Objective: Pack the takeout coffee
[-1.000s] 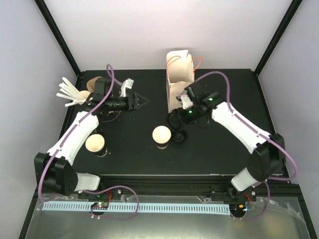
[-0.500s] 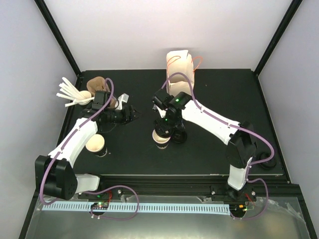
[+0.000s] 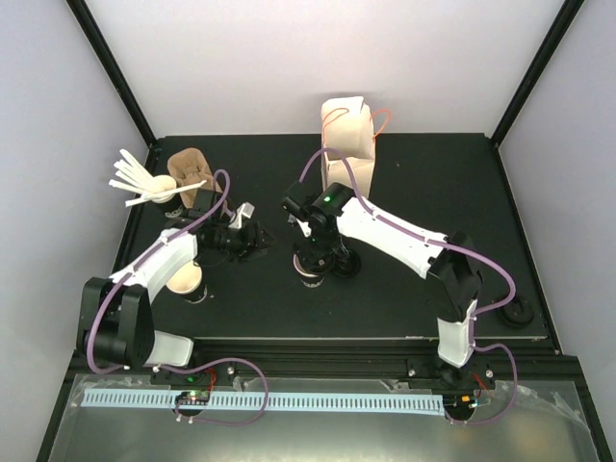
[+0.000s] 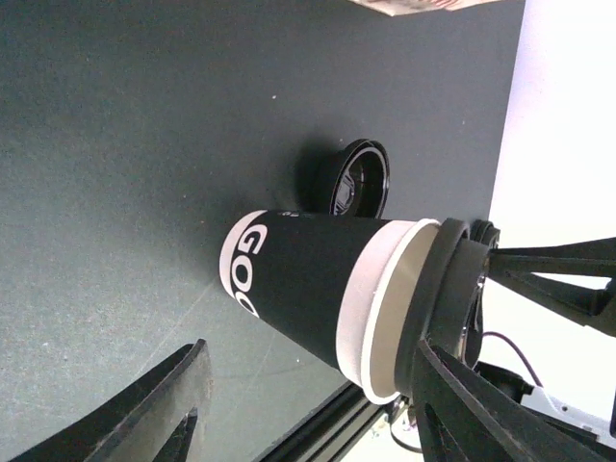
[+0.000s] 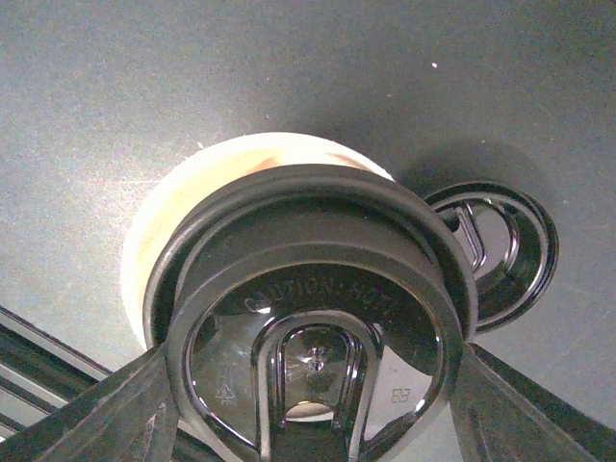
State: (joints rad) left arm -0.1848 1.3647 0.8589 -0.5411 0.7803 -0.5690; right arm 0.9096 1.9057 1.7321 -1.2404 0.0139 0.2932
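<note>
Nearest, a second cup (image 3: 183,280) is seen uncapped. At mid-table a lid (image 5: 313,318) is pinched by the right gripper (image 3: 311,258) and held over the cup (image 4: 298,284), apparently to be pressed on. The left gripper (image 3: 258,241), jaws spread, is placed beside it, probably for steadying. Farthest, the paper bag (image 3: 346,135) is seen.

I make out a glossy, smooth black plastic lid (image 5: 313,318) throwing reflections, a matt black paper cup (image 4: 303,279) with white print and a smooth pale rim, and a dull, faintly speckled dark worktop (image 4: 115,125).
</note>
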